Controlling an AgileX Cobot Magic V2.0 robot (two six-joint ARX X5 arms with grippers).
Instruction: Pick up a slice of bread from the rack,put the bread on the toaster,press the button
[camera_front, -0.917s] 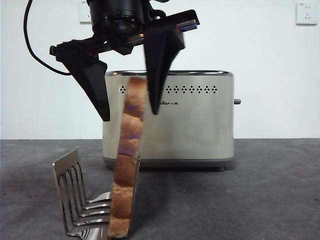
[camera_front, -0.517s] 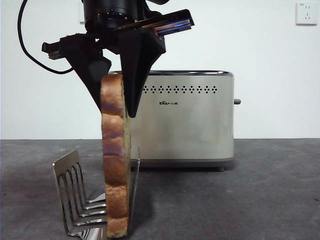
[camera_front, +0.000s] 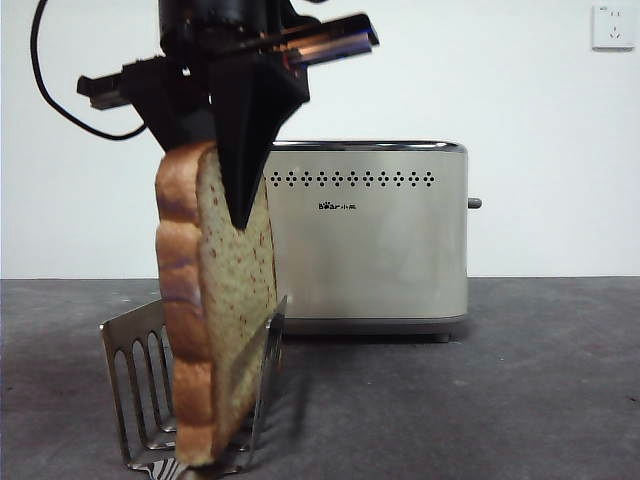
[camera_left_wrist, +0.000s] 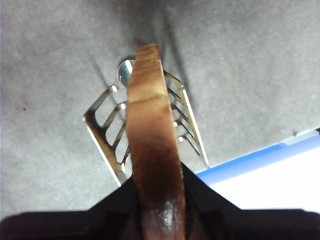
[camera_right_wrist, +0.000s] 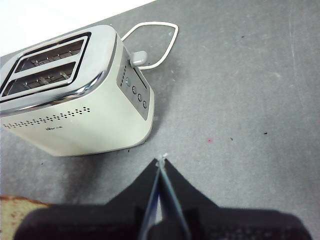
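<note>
Left gripper (camera_front: 215, 200): fingers (camera_left_wrist: 200, 192) clamped on the domed top of the slice of bread (camera_front: 215, 310), one black finger on each face, crust running up between them in the left wrist view. Grip taken at the top edge, presumably because that was the only part standing clear of the wire dividers.

Slice hung upright, slightly tilted, speckled face turned toward the front camera. Its lower end sat down among the loops of the rack (camera_front: 135, 385); could not tell whether the bottom crust touched the rack base or had just cleared it. Judged: pick-up step in hand, slice gripped but not yet free of the rack.

Rack stood on the grey tabletop (camera_front: 500, 400), in front of the toaster (camera_front: 370, 240) and well lower than its chrome rim. Slice would need lifting straight up out of the dividers before any sideways travel, else the light rack could drag along.

Toaster: two slots open upward in the right wrist view, both empty. Button (camera_front: 474, 203) a small grey stub on the end face away from the rack, untouched.

Right gripper (camera_right_wrist: 160, 165): fingers pressed together, holding nothing, hovering above bare tabletop near the toaster's control end, likely placed there for the press.
</note>
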